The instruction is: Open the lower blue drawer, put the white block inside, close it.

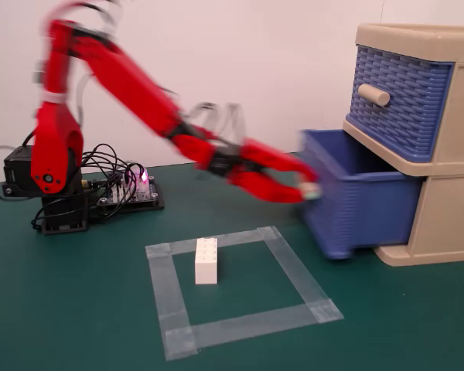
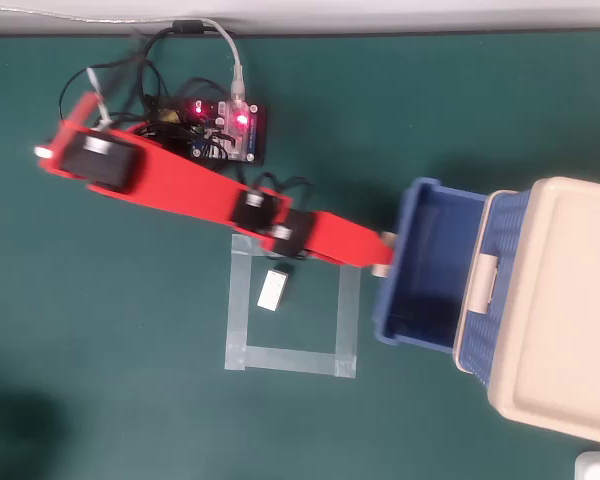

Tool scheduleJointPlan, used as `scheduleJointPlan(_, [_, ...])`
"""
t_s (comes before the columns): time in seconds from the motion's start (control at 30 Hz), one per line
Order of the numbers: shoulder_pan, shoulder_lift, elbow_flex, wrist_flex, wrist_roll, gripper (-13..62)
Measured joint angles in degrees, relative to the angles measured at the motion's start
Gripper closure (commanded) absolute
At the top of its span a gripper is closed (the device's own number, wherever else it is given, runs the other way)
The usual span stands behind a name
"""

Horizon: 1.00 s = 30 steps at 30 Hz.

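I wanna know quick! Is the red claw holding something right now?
Gripper: closed on the knob of the lower blue drawer, which stands pulled open.

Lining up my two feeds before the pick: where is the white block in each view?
Fixed view: the white block stands on end inside the tape square, toward its left side.
Overhead view: the white block sits in the square's upper left part.
Shared landmark: the pulled-out lower blue drawer, right of the square.
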Motion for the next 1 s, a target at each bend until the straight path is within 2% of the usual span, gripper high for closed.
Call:
scheduleJointPlan(0.13, [0.8, 9.7, 9.8, 0.4, 0.7, 56.4])
scheduleJointPlan(0.17, [1.2, 10.5, 10.3, 0.4, 0.8, 51.4])
scheduleJointPlan(0.27, [2.7, 10.8, 11.2, 0.4, 0.7, 16.8])
scheduleJointPlan(0.3, [2.8, 11.1, 11.2, 0.8, 0.8, 14.4])
scheduleJointPlan(0.37, [2.8, 13.1, 11.2, 1.8, 0.7, 14.4])
scheduleJointPlan(0.47, [3.7, 23.7, 11.1, 10.4, 0.7, 14.5])
scheduleJointPlan(0.53, [6.7, 33.1, 8.1, 27.2, 0.8, 14.5])
scheduleJointPlan(0.63, [11.8, 35.9, -7.7, 56.1, 0.2, 15.0])
scheduleJointPlan(0.67, [13.7, 33.3, -14.9, 68.6, -1.3, 15.1])
scheduleJointPlan(0.77, [20.1, 21.3, -27.6, 88.1, -6.5, 15.2])
scheduleJointPlan(0.9, [22.9, 7.0, -33.5, 91.3, -10.2, 15.2])
scheduleJointPlan(1.0, [24.1, 2.7, -34.5, 91.9, -12.4, 15.3])
